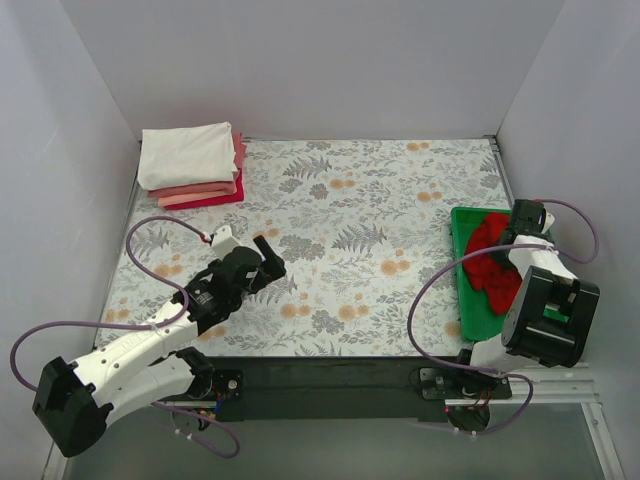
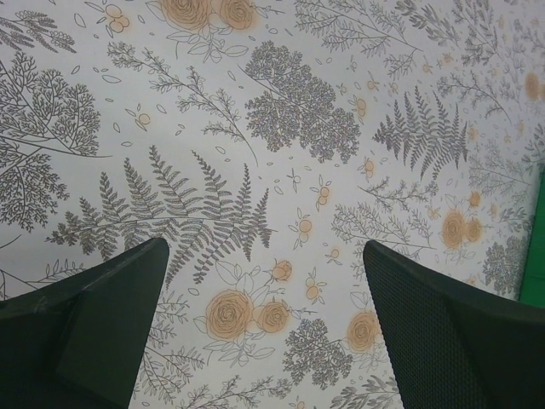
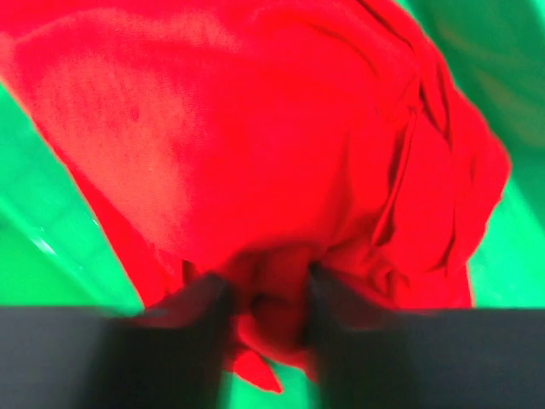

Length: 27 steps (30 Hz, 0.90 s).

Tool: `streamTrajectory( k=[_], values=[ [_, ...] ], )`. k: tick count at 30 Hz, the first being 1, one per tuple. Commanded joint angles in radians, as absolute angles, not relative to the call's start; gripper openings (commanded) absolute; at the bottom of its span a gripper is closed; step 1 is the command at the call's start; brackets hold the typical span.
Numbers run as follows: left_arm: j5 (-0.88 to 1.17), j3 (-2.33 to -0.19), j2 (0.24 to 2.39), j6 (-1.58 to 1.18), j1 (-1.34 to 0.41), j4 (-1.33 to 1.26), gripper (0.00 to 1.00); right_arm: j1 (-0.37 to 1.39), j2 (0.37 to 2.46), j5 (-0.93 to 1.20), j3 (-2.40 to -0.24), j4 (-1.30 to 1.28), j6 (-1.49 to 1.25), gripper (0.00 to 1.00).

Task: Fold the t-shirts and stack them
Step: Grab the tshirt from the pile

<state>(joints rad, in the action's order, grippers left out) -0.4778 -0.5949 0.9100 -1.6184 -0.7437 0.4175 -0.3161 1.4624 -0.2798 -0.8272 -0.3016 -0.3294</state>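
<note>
The bright red t-shirt (image 1: 490,262) lies crumpled in the green tray (image 1: 470,310) at the right edge. My right gripper (image 3: 264,298) is down in the tray with a bunch of the red shirt (image 3: 255,136) pinched between its blurred fingers (image 3: 200,324). In the top view the right wrist (image 1: 527,222) hangs over the tray. A folded stack sits at the far left corner: the white shirt (image 1: 185,152) on top, the salmon pink shirt (image 1: 200,190) under it, the crimson shirt (image 1: 222,200) at the bottom. My left gripper (image 1: 270,256) is open and empty over the floral cloth (image 2: 264,290).
The floral tablecloth (image 1: 350,220) covers the table between the stack and the tray. Grey walls close in the left, back and right sides. Purple cables loop beside both arms. The tray's green edge shows in the left wrist view (image 2: 536,247).
</note>
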Motion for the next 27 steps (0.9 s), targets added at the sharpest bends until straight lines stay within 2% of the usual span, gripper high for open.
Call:
streamTrajectory(
  k=[1, 3, 11, 19, 22, 25, 27],
  values=[
    [-0.489, -0.583, 0.868, -1.617, -0.749, 0.411, 0.98, -0.318, 1.408, -0.219, -0.824, -0.189, -0.319, 0.09],
    [-0.491, -0.578, 0.851, -1.628, -0.749, 0.414, 0.98, -0.318, 1.335, -0.221, -0.830, -0.192, -0.313, 0.02],
    [-0.520, -0.574, 0.799, -1.698, -0.749, 0.454, 0.98, -0.318, 1.034, -0.115, -0.928, -0.245, -0.285, 0.01],
    [-0.454, -0.597, 0.810, -1.730, -0.749, 0.466, 0.98, -0.285, 1.025, 0.261, -1.248, -0.271, -0.296, 0.01],
    [-0.451, -0.618, 0.822, -1.727, -0.749, 0.483, 0.98, -0.126, 1.066, 0.215, -1.339, -0.305, -0.259, 0.01],
    [-0.472, -0.641, 0.830, -1.747, -0.749, 0.544, 0.98, 0.154, 1.149, 0.178, -1.449, -0.322, -0.215, 0.01],
    [-0.483, -0.659, 0.825, -1.775, -0.749, 0.575, 0.98, 0.250, 1.189, 0.178, -1.518, -0.327, -0.183, 0.01]
  ],
)
